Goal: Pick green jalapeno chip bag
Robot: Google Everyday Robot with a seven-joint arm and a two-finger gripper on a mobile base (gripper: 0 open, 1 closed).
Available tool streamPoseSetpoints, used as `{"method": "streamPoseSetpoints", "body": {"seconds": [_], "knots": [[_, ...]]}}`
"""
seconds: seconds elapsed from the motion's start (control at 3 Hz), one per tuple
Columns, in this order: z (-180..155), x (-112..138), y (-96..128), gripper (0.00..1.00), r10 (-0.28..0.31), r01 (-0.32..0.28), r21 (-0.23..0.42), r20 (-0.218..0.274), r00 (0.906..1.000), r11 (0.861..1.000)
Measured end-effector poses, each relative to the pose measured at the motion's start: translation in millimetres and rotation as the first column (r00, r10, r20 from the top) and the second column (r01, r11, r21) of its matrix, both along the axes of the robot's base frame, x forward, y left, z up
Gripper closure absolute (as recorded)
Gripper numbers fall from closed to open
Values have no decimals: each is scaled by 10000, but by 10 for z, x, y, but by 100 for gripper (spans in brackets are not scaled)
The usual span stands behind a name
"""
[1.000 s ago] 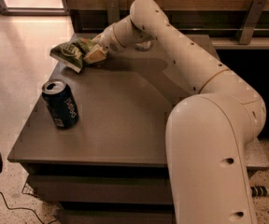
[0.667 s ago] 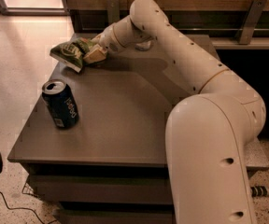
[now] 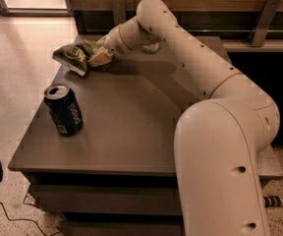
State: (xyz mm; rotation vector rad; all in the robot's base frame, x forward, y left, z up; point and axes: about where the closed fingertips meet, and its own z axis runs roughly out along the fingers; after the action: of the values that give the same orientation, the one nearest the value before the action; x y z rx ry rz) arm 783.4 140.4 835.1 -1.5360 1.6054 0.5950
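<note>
1. Camera view is showing my gripper (image 3: 100,58) reaching over the far left corner of the table (image 3: 131,132), with my arm stretching in from the right of the picture.
2. The green jalapeno chip bag (image 3: 74,55) is lying at that same corner, directly beyond the gripper toward the picture's left. Its nearer end is touching the gripper.
3. The bag's long axis is running roughly across the picture, more or less in line with my forearm, so I am meeting it end-on.
4. The gripper is shut, but I am not able to tell whether it has hold of the bag; the crumpled foil is hiding the contact.
5. The bag's outer end seems to be hanging past the table's left edge. I cannot tell whether it is resting or lifted.
6. The soda can (image 3: 64,110) is standing upright nearer the camera, well apart from the bag and out of my path.
7. Against the earlier frames, nothing is shifting: bag, gripper and can are sitting where they were.
8. I am judging that the coming move depends on a firm hold at that end, then a straight lift.
</note>
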Motion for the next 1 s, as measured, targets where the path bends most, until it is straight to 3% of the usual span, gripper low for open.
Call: {"method": "streamPoseSetpoints", "body": {"seconds": [1.0], "knots": [[3,-2,2,100,5,-5,-1,5,10000,10000]]}}
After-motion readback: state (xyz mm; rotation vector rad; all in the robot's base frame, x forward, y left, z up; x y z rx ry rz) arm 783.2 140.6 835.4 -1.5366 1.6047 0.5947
